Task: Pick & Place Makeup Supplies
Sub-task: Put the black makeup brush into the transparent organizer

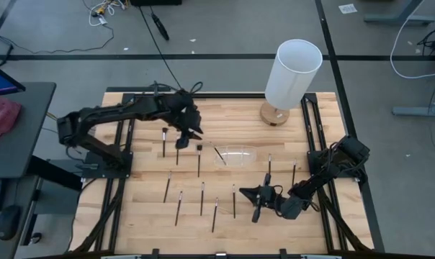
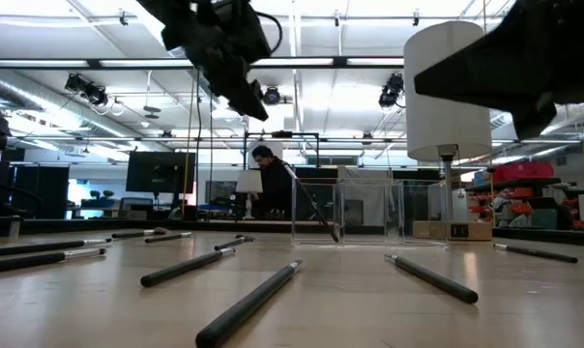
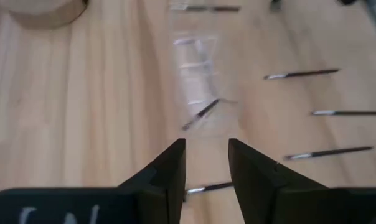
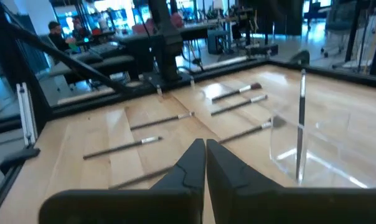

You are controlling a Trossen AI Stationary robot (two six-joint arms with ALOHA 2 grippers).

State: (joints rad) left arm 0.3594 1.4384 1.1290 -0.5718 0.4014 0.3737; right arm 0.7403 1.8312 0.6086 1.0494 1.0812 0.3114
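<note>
- Fingers [image 3: 175, 168] of the left gripper [image 3: 206, 163] stand parted with bare wood showing between them and nothing held; it hangs above the table just beside the small clear plastic holder [image 1: 235, 155], a likely sign that it is done over the holder.
- Right gripper [image 4: 205, 158] has its two fingers pressed together on nothing, well above the near right part of the table, pointing toward the loose brushes; this arm appears to be waiting.
- Largest on the table is the tall white cylinder lamp [image 1: 294, 72] on its round wooden base at the far edge, well apart from both grippers and out of any path between brushes and holder.
- Light wooden slatted table [image 1: 145, 216] in its black frame carries everything.
- Clear holder sits mid-table, between the two arms, so either can reach it; one thin dark-handled makeup brush [image 1: 220, 155] leans inside it, tilted against the wall.
- About a dozen other thin dark makeup brushes [image 1: 202, 198] lie flat, spread apart in loose rows on the near and left side of the holder, so most of the task looks undone.
- Their wide spacing leaves room for fingers to close on one without touching a neighbour.
- Beyond the table a person [image 2: 269, 179] is at a desk, away from the arms.
</note>
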